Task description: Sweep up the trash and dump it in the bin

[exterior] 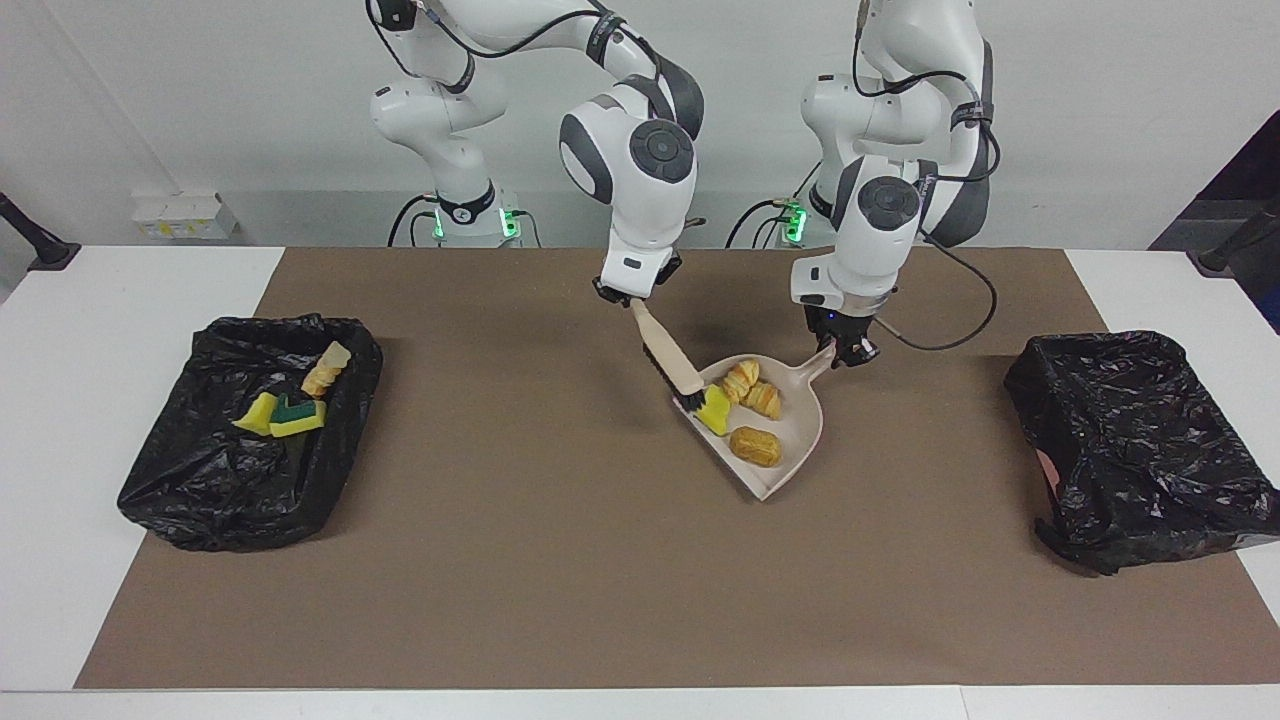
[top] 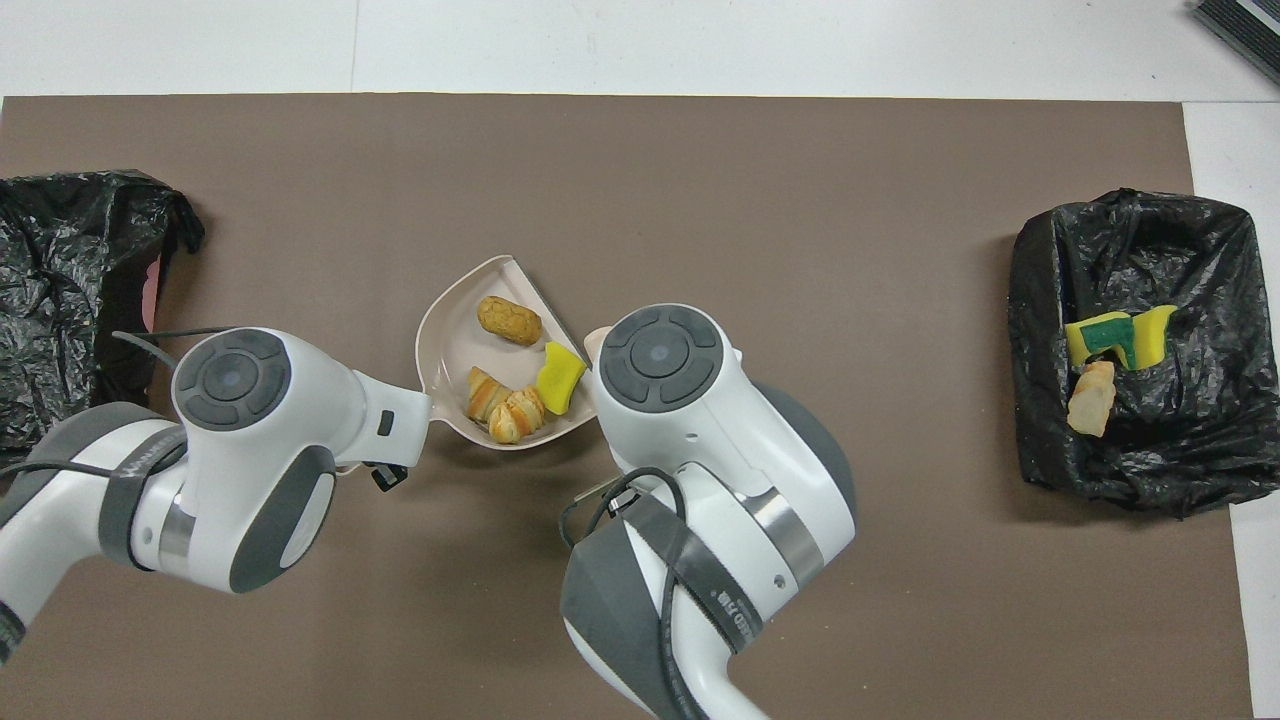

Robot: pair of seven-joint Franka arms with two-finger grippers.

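Left hand [exterior: 845, 349] clenched on handle of beige plastic dustpan [exterior: 790, 440]; right hand [exterior: 625, 296] grasping beige black-bristled brush [exterior: 668, 362], bristles against yellow sponge chunk [exterior: 716, 409] in pan.

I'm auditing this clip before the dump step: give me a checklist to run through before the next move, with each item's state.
1. Left tool shut on the dustpan handle: ok.
2. Right tool shut on the brush: ok.
3. Trash in the dustpan, namely the yellow sponge, two croissant pieces and a bread piece: ok.
4. No scraps lying on the mat: ok.
5. Brush clear of the dustpan before lifting: not ok, its bristles rest against the sponge at the pan's edge.
6. Bin at the right arm's end open, already holding scraps: ok. Whether the other bin is open: cannot tell.
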